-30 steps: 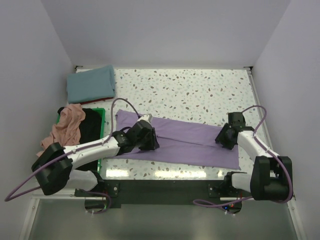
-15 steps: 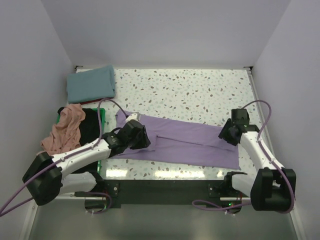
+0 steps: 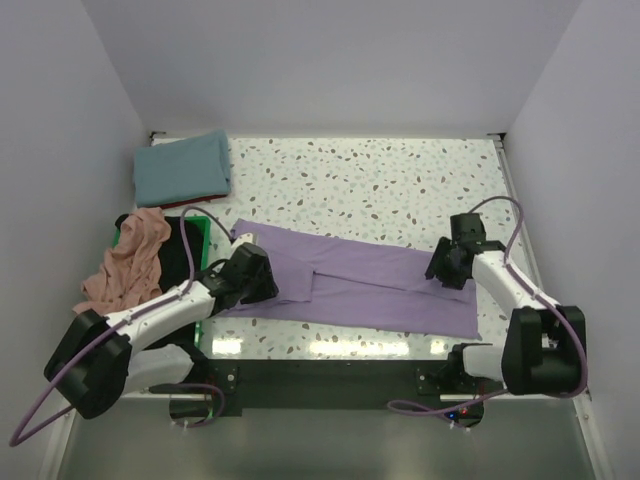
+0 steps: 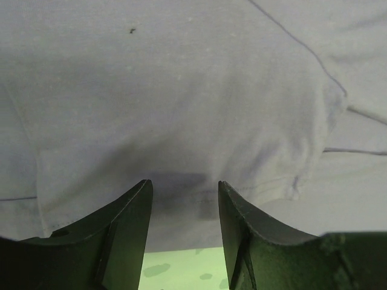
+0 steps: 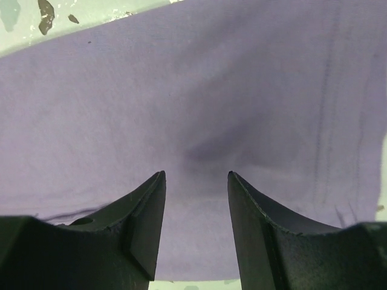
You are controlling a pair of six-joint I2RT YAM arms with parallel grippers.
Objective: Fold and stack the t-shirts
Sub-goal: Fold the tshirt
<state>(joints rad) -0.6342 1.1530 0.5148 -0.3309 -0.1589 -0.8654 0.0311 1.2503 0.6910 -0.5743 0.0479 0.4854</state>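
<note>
A lavender purple t-shirt [image 3: 370, 285] lies flat across the near part of the table, folded into a long band. My left gripper [image 3: 262, 283] hovers low over its left end, and in the left wrist view the jaws [image 4: 184, 184] stand open with only flat cloth [image 4: 181, 90] under them. My right gripper [image 3: 442, 268] is over the shirt's right end, open too [image 5: 196, 175], with smooth purple cloth [image 5: 199, 90] beneath. A folded teal blue t-shirt [image 3: 182, 167] rests at the back left. A salmon pink t-shirt [image 3: 130, 262] and a black one [image 3: 178, 255] lie bunched at the left.
A green plastic bin [image 3: 203, 235] sits at the table's left edge under the pink and black shirts. White walls close in the speckled table [image 3: 380, 185] on three sides. The arm bases stand on a dark strip [image 3: 330, 375] at the near edge.
My left gripper has drawn back leftward along the lavender shirt, from about a quarter of the way in to its left end, and its jaws have widened. The right gripper shifted only slightly.
</note>
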